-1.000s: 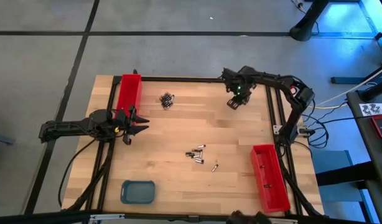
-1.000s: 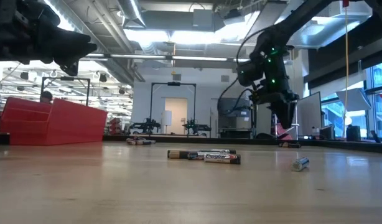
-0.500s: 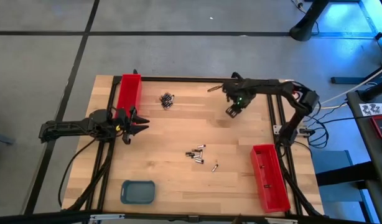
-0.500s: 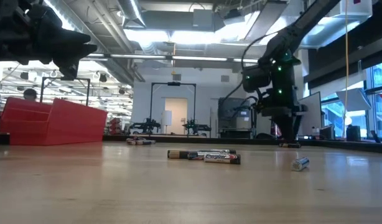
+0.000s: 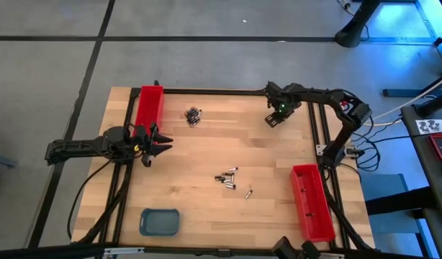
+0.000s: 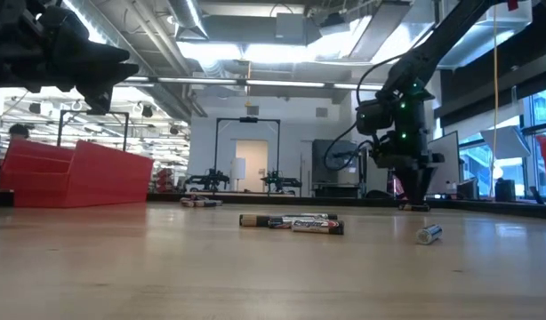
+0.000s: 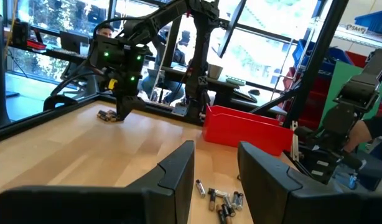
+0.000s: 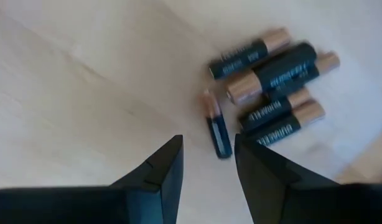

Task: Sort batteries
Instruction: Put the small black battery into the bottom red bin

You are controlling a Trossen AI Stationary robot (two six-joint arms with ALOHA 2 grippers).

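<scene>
At the far right corner, right gripper (image 5: 272, 119) hovers, jaws parted and empty, over batteries (image 8: 272, 87): light, rigid, slick rollers; pinch one across its middle.

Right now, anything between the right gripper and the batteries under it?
Nothing visible. The right gripper hangs open over a cluster of dark, copper-ended cylindrical batteries on bare light wooden table; the gap is clear.

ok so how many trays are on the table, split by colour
red trays: 2
blue-grey tray: 1
total: 3
</scene>
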